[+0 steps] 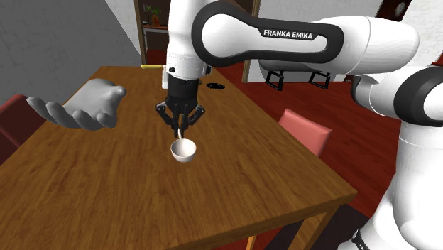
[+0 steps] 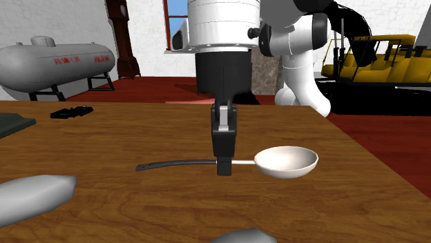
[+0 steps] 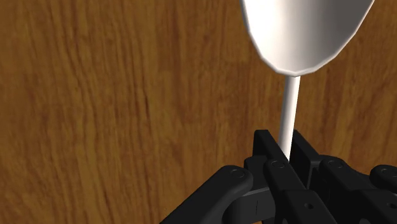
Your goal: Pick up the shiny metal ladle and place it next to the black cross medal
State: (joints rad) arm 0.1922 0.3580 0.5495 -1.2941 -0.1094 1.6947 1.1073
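The ladle [image 1: 184, 150] has a pale, whitish bowl [image 2: 286, 162] and a thin handle that turns dark toward its far end [image 2: 166, 164]. It lies level, on or just over the wooden table [image 1: 106, 192]. My gripper [image 1: 181, 131] points straight down and is shut on the ladle's handle near the bowl [image 2: 223, 166]. In the wrist view the black fingers [image 3: 270, 156] clasp the white stem just behind the bowl [image 3: 299, 32]. The black cross medal [image 1: 215, 86] lies flat near the table's far edge, well away from the ladle [image 2: 71, 111].
A large grey hand-shaped sculpture [image 1: 78, 106] rests on the table at the shoulder view's left. A dark flat object [image 2: 14, 124] sits at the second exterior view's left edge. Red chairs [image 1: 305, 129] stand beside the table. A small yellow item [image 1: 150, 65] lies at the far edge.
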